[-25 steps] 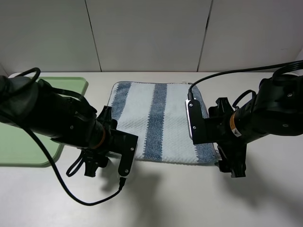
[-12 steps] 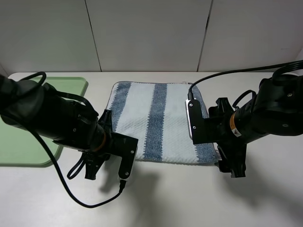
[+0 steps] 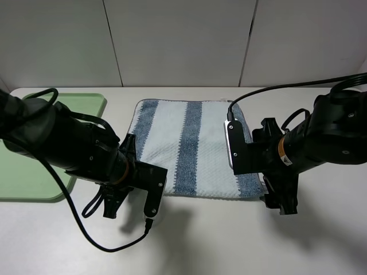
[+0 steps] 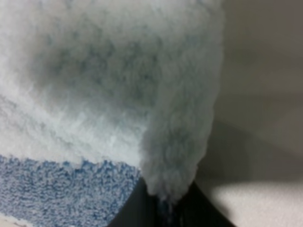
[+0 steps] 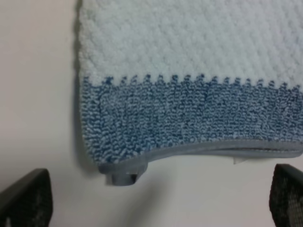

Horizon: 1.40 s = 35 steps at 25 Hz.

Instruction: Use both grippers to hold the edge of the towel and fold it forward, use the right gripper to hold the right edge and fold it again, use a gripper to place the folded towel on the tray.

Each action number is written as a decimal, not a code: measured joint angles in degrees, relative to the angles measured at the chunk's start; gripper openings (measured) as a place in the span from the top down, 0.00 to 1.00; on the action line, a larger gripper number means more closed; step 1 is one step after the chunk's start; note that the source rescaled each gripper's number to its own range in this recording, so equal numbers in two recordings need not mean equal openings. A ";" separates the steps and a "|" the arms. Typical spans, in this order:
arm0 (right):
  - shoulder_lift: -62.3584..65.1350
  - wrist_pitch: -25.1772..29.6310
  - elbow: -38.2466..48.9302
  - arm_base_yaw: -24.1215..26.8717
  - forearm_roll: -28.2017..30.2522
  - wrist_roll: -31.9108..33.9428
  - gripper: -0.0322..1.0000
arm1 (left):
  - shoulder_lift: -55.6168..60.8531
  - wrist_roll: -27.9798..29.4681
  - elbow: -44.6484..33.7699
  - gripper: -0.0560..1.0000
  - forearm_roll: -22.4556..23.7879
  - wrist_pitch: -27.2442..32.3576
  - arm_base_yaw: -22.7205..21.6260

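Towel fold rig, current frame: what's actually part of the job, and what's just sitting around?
Job:
- blue-and-white striped waffle-cloth towel
- flat light-green plastic tray
- left gripper, shut on a towel fold
- right gripper, open at the grey hem

Just there:
- white table
- pale wall panels
- black cable

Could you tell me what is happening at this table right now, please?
The robot is starting to fold a striped towel, which lies flat on the table beside a green tray. The left gripper is shut on the towel's near edge, with cloth pinched between its jaws. The right gripper is open and straddles the near right corner by the loop tag, gripping nothing yet. No fold has been made.
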State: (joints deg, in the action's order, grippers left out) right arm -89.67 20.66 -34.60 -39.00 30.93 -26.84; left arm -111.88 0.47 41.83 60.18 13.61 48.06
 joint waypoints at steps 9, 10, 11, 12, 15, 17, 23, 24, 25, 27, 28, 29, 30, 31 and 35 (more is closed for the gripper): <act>-3.99 -2.90 -0.06 0.00 1.07 0.00 0.00 | 0.00 0.00 0.00 0.94 0.07 -0.06 0.00; -5.08 -2.90 -0.06 0.00 1.07 0.00 0.00 | 0.00 0.00 0.00 0.94 0.07 -0.06 0.00; -5.93 -2.90 -0.06 0.00 1.07 0.00 0.00 | 0.00 0.00 0.00 0.94 0.07 -0.06 0.00; -6.86 -2.90 -0.06 0.00 1.07 0.00 0.00 | 0.00 0.00 0.00 0.94 0.07 -0.06 0.00; -9.13 -2.92 -0.12 0.00 1.07 0.00 0.00 | 0.00 0.00 0.00 0.94 0.07 -0.06 0.00; -10.34 -3.47 -0.12 0.00 1.07 0.00 0.00 | 0.00 0.00 0.00 0.94 0.07 -0.06 0.00; -12.02 -3.82 -0.44 0.00 1.13 0.00 0.00 | -0.07 0.00 0.00 0.94 0.07 -0.06 0.00; -12.29 -3.82 -0.44 0.00 1.13 0.00 0.00 | -0.07 0.00 0.00 0.94 0.07 -0.10 0.00; -12.49 -3.76 -0.47 0.00 1.13 0.00 0.00 | -0.07 0.00 0.00 0.94 0.07 -0.10 0.00; -12.83 -3.34 -0.78 0.00 1.13 -0.06 0.00 | -0.07 0.00 0.00 0.94 0.07 -0.10 0.00; -12.96 -3.13 -0.84 0.00 1.13 -0.06 0.00 | -0.07 0.00 0.00 0.94 0.07 -0.10 0.00; -13.00 -3.08 -0.84 0.00 1.13 -0.06 0.00 | -0.07 0.02 0.00 0.94 0.07 -0.10 0.00; -13.00 -3.08 -0.84 0.00 1.08 -0.06 0.00 | -0.07 0.02 0.00 0.94 0.07 -0.12 0.00; -13.02 -3.08 -0.84 0.00 1.08 -0.06 0.01 | -0.07 0.02 0.00 0.94 0.07 -0.12 0.00; -13.33 -3.13 -0.84 0.00 0.85 -0.06 0.21 | -0.07 0.02 0.00 0.94 0.07 -0.12 0.00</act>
State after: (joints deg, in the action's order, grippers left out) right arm -103.00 17.54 -35.44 -39.00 31.78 -26.90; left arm -111.95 0.49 41.83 60.25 13.49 48.06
